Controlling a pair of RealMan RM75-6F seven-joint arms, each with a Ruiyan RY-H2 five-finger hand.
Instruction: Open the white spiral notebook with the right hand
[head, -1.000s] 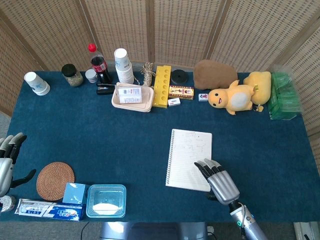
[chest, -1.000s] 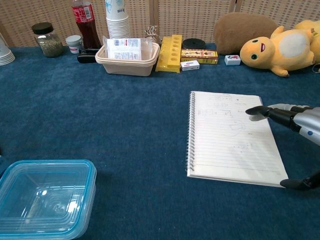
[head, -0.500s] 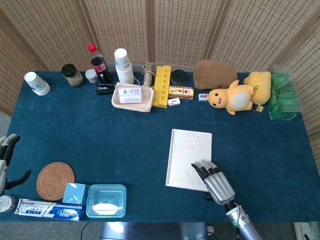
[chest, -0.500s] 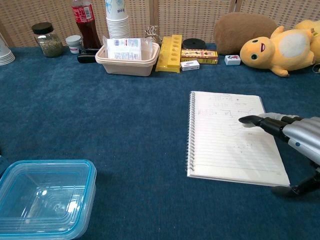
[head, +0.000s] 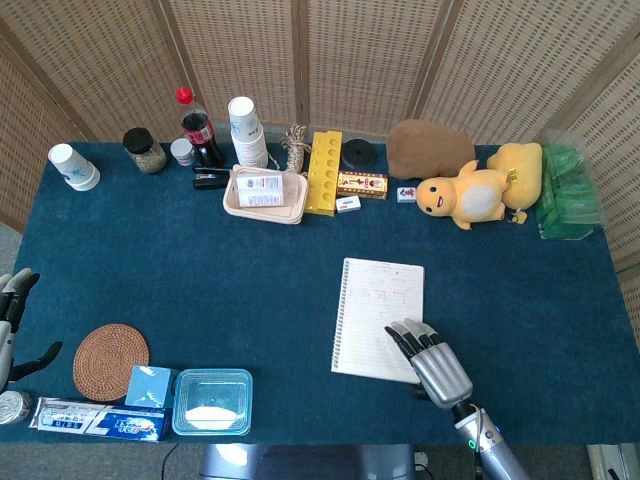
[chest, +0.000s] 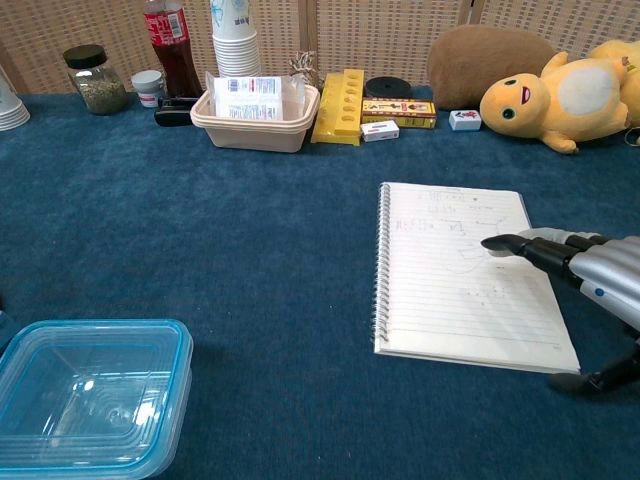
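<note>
From the head view, the white notebook (head: 378, 319) lies flat near the middle of the table (head: 200, 260), spiral on its left edge, a lined, written-on page facing up. The right hand (head: 430, 358) is over its near right corner, fingers stretched out and apart, holding nothing; I judge this the reaching step, with a page edge not yet caught. The left hand (head: 10, 325) shows at the table's left edge, fingers apart, empty. The beige tray (head: 262, 205) holds a white packet (head: 260, 187); whether the clear box (head: 211, 401) holds anything I cannot tell here. From the chest view, the fingers (chest: 520, 244) reach over the page from its right edge, the thumb low beside the near corner. The next move probably calls for slipping a fingertip under that right edge and turning the sheet toward the spiral. The clear box looks empty.
</note>
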